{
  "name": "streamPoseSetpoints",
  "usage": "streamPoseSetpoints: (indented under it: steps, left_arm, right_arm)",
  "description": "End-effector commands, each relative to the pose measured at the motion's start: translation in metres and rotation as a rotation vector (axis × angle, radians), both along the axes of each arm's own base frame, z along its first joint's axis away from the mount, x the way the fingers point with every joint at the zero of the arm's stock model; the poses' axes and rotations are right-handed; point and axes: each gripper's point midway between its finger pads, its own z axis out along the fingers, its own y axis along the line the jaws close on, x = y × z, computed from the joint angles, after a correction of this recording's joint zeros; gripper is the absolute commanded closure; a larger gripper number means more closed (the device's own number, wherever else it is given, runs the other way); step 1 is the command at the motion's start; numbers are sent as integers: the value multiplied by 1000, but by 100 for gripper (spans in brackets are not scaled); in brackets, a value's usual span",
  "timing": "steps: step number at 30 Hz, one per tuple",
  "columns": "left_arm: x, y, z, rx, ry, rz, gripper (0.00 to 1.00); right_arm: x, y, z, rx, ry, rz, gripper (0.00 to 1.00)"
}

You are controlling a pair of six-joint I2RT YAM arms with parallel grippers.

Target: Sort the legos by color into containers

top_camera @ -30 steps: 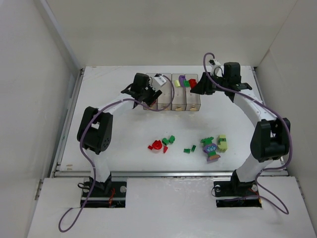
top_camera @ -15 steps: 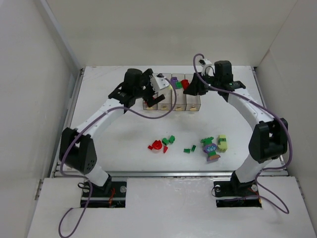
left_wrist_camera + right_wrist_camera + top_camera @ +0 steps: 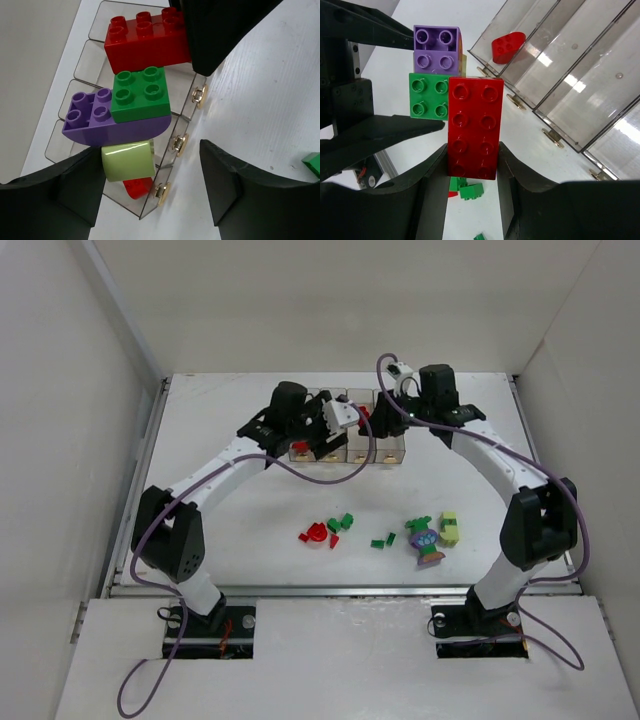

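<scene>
My right gripper (image 3: 472, 150) is shut on a long red brick (image 3: 472, 125), the end of a clump with a green brick (image 3: 427, 95), a purple piece (image 3: 437, 47) and a lime-yellow piece (image 3: 127, 160). It holds the clump above the containers (image 3: 392, 452). My left gripper (image 3: 152, 167) is open. Its fingers (image 3: 235, 185) flank the lime-yellow end of the clump, with a gap on the right side. One red lego (image 3: 507, 46) lies in the end bin. Other legos lie loose on the table: red (image 3: 317, 533), green (image 3: 343, 522) and a mixed clump (image 3: 426, 540).
The four clear bins (image 3: 85, 65) stand in a row at the back of the table, small brass tabs (image 3: 179, 142) on their near ends. A lime-yellow piece (image 3: 449, 528) and small green bricks (image 3: 383, 539) lie nearer the front. White walls enclose the table.
My right gripper has carried the clump leftward over the bins. My left arm has swung right to meet it, and its jaws have opened wide, then narrowed a little.
</scene>
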Motion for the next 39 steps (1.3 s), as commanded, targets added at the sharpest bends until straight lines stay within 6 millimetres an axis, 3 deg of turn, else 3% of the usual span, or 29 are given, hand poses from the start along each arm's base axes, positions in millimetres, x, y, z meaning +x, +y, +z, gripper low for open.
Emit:
streamPoseSetpoints:
  steps: [1,7,11,12,13,21,27,33,36,39]
  left_arm:
    - [3,-4,41,-60,-63,0,35]
    - [5,-4,47,-82,-59,21,49]
    - [10,-2,42,-72,-50,48,81]
    - [10,-2,42,-72,-50,48,95]
    - [13,1,41,-63,-57,72,100]
    - [9,18,9,28,-5,122,100]
    - [10,24,5,44,9,140,100]
    - [13,31,0,49,22,173,100]
    - [21,45,-3,40,46,272,100]
    - [39,79,0,10,45,453,100]
  right_arm:
    - [-3,12,33,37,-76,40,100]
    - [-6,20,34,40,-84,59,100]
    - [-8,21,35,49,-75,63,100]
    - [-7,21,36,52,-84,63,100]
    - [-7,22,37,59,-69,56,100]
    - [15,-4,38,115,-33,-56,100]
    - [19,-18,47,118,-62,-108,100]
    - [27,-24,42,108,-52,-147,100]
    - [37,-24,35,114,-11,-192,100]
    - [55,-10,20,121,53,-222,100]
